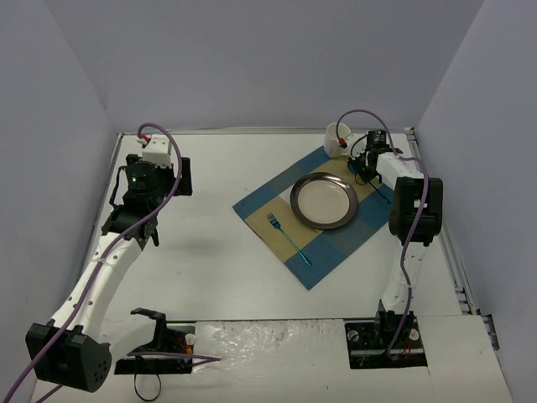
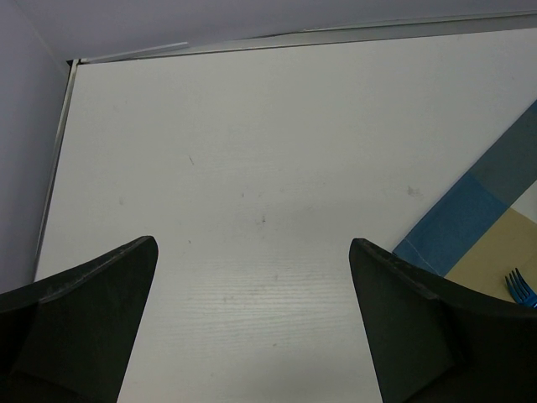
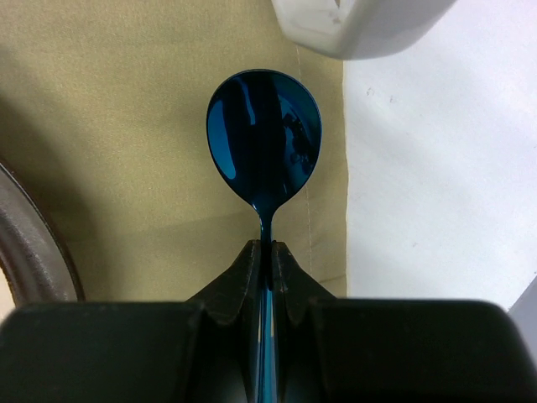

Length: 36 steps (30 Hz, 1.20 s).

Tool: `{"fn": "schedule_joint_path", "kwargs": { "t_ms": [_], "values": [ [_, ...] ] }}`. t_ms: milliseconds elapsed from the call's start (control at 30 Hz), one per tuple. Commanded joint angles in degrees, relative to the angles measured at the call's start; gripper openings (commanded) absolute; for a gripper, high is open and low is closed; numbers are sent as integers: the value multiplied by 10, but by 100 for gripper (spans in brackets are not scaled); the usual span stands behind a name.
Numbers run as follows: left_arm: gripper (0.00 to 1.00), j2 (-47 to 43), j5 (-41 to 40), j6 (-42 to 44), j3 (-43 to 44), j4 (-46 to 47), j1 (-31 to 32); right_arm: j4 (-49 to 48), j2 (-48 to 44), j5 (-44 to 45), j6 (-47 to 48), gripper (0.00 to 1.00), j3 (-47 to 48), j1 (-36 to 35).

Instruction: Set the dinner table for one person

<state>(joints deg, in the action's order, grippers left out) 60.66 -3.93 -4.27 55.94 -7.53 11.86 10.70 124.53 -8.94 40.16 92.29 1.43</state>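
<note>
On the white dinner table [image 1: 218, 269] lies a blue-and-tan checked placemat [image 1: 260, 206] bearing a round metal plate [image 1: 324, 200]. A blue fork [image 1: 288, 237] rests left of the plate. My right gripper [image 3: 267, 245] is shut on the handle of a blue spoon [image 3: 264, 138]. The spoon's bowl hovers over the tan cloth [image 3: 117, 126] near the mat's right edge, between the plate rim [image 3: 33, 243] and a white mug [image 3: 361, 21]. My left gripper [image 2: 253, 243] stands wide open over bare tabletop at the far left, with nothing between its fingers.
The white mug [image 1: 336, 139] stands at the mat's far corner, just beyond my right gripper [image 1: 362, 168]. Lavender-grey walls close in the table on three sides. The left wrist view catches the mat's corner [image 2: 470, 222] and the fork tines [image 2: 522, 285] at its right edge.
</note>
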Motion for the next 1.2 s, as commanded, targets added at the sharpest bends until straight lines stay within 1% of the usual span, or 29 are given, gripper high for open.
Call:
{"fn": "schedule_joint_path", "kwargs": {
  "t_ms": [0,933,1167],
  "values": [
    [96,-2,8,-4,36,26,-4,-10,-4,-13,4,3,26,2],
    [96,8,19,-2,33,30,-7,-19,10,-36,4,4,27,2],
    [96,9,21,-4,32,32,-9,-20,9,-38,14,10,19,2]
  ]
}}
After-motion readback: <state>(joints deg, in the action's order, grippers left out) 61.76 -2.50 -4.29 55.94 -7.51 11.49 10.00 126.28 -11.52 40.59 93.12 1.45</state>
